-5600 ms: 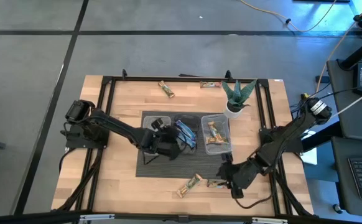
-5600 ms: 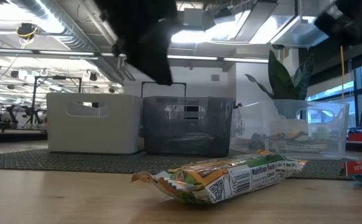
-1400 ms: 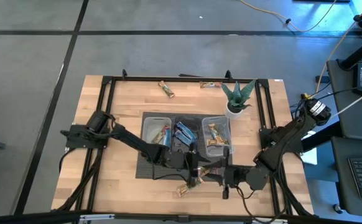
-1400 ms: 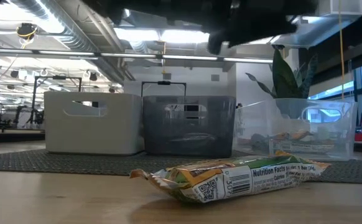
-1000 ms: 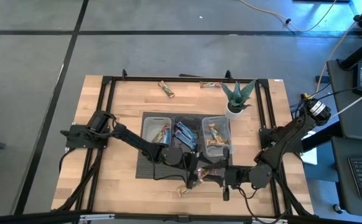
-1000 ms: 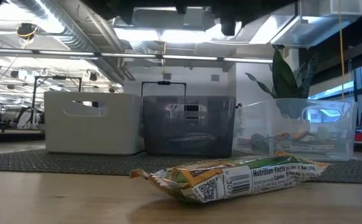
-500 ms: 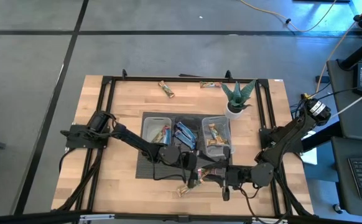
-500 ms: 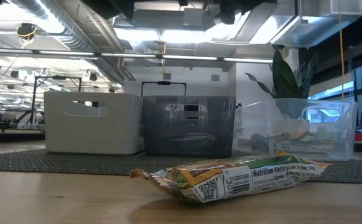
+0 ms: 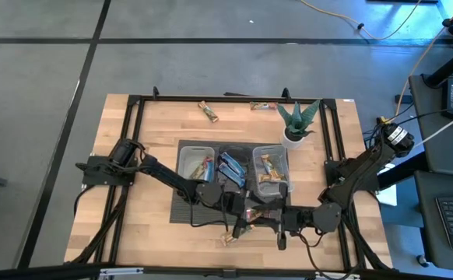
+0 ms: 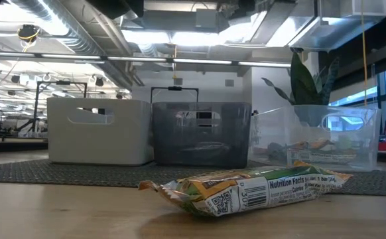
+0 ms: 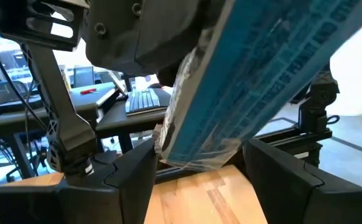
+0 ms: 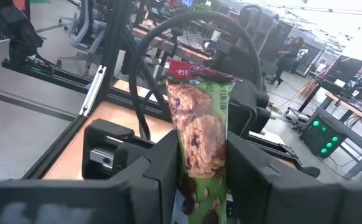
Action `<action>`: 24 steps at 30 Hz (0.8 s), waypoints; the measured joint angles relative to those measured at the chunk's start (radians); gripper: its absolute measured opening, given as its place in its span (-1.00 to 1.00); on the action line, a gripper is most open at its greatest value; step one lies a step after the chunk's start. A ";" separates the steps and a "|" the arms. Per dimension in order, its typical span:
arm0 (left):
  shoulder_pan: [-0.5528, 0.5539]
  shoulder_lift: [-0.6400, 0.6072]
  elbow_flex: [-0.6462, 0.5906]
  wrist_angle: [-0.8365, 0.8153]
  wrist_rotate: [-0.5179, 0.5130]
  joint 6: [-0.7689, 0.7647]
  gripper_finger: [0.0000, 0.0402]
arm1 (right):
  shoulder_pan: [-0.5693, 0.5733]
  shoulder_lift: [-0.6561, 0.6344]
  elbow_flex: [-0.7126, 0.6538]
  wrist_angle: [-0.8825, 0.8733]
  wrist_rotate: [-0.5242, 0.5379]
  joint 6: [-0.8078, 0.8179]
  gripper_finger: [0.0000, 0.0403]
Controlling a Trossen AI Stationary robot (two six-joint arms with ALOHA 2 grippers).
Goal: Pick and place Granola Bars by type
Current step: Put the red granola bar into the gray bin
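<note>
Bins, three, white, dark grey and clear plastic, centre of high view on dark mat (image 9: 184, 211): left bin (image 9: 197, 165) one tan bar; middle bin (image 9: 231, 166) glossy blue bars; right bin (image 9: 272, 169) tan bars. Left gripper (image 9: 238, 211) jaws open around end of bar (image 11: 255, 81) in right gripper; right gripper (image 9: 267, 222) jaws hold green bar (image 12: 199, 124). Tan bar (image 10: 246, 189) lies on wooden surface (image 9: 149, 155). Grippers closer together than 1.4 s ago.
</note>
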 joint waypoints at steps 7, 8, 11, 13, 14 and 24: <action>0.000 0.000 0.000 0.006 0.003 0.056 0.08 | 0.000 0.000 0.000 -0.004 0.000 0.003 -0.39; 0.000 0.000 0.000 0.007 0.003 0.066 0.06 | 0.000 0.000 0.000 -0.004 0.000 0.007 -0.39; 0.000 0.000 0.000 0.013 0.003 0.072 0.02 | 0.000 0.000 0.000 -0.005 -0.001 0.029 -0.39; 0.000 0.000 0.000 0.014 0.003 0.072 -0.01 | 0.000 0.000 0.000 -0.006 -0.001 0.033 -0.39; 0.000 0.000 0.000 0.014 0.003 0.073 -0.02 | 0.000 0.000 0.000 -0.010 -0.001 0.033 -0.39; -0.001 -0.001 0.000 0.057 0.014 0.080 -0.09 | 0.000 0.000 0.000 -0.039 0.000 0.056 -0.39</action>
